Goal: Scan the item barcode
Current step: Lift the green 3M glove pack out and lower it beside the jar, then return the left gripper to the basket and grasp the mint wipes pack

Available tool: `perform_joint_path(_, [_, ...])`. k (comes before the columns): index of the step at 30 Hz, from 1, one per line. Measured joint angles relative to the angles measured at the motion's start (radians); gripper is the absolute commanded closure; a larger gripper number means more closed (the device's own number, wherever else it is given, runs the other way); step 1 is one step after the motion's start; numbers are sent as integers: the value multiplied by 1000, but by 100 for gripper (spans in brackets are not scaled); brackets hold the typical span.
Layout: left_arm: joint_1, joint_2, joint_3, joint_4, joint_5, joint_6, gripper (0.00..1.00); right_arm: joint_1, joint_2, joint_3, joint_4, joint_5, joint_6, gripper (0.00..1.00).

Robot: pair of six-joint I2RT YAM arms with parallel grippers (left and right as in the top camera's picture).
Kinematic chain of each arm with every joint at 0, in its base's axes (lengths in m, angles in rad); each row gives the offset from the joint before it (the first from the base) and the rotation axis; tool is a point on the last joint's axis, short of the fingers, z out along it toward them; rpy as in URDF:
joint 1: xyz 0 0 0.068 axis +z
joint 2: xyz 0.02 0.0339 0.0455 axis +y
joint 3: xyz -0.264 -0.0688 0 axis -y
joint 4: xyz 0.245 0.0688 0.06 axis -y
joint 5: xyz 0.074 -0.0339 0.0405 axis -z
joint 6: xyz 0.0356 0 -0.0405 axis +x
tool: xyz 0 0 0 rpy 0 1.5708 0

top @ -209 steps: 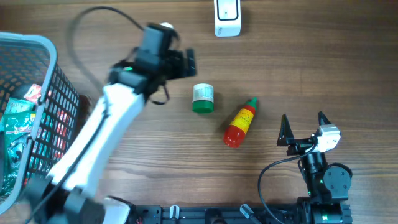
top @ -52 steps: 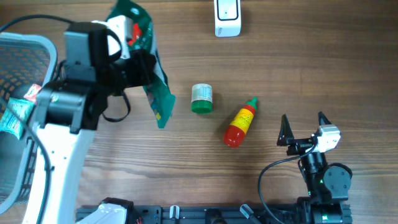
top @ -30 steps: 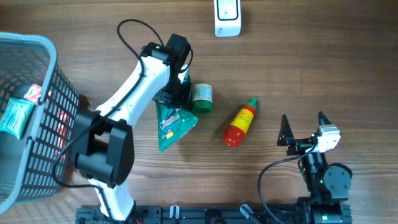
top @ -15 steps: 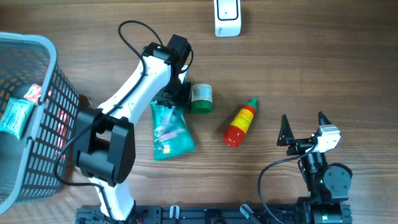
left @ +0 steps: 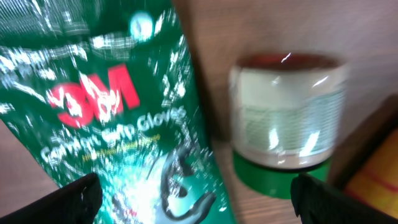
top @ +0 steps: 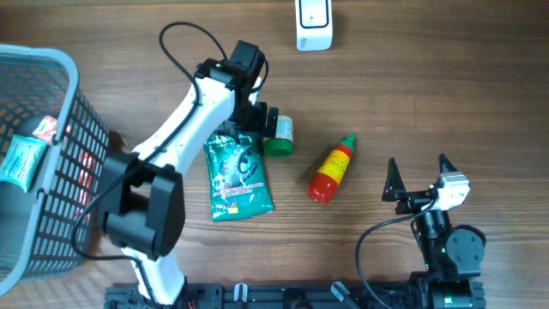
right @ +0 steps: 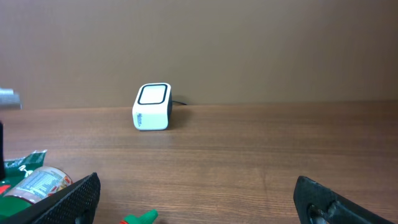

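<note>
Left gripper [top: 257,123]: its fingers stand wide apart and hold nothing. It hovers over the top end of the green packet [top: 238,176].
Right gripper [top: 418,163]: spread and empty, well apart from every item.
Packet: it lies flat on the table [top: 446,77], directly under your left gripper, running back from it toward the arm's base.
Jar [top: 281,136]: just beside the left gripper's outer finger. You cannot tell whether it touches the packet edge.
Scanner [top: 314,24]: ahead of the left gripper and well apart from it, past the jar.
Step in hand: judged as moving away from the packet after releasing it on the table.
Barcode: not readable here. A pale label shows on the packet end farthest from the gripper.
Grip advice: pinch one thin edge near the gripper and keep that label uncovered.
Risk: the film looks slick and floppy, so it may sag or slip. Closing near the jar could knock it toward the red bottle [top: 331,170].
</note>
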Motion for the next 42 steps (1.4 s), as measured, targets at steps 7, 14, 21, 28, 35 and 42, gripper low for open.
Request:
perform_joint_path(7, [0, -184, -1, 170, 0, -3, 0, 0, 0, 0, 0, 0, 0, 0])
perform_joint_path(14, [0, -306, -1, 234, -15, -5, 0, 0, 0, 0, 0, 0, 0, 0])
perform_joint_path(21, [35, -364, -1, 243, -28, -4, 0, 0, 0, 0, 0, 0, 0, 0])
perform_joint_path(28, [146, -432, 4, 246, -40, -3, 0, 0, 0, 0, 0, 0, 0, 0])
perform_joint_path(35, [188, -487, 96, 230, -41, 5, 0, 0, 0, 0, 0, 0, 0, 1])
perform_joint_path(42, [229, -489, 243, 201, -45, 24, 0, 0, 0, 0, 0, 0, 0, 0])
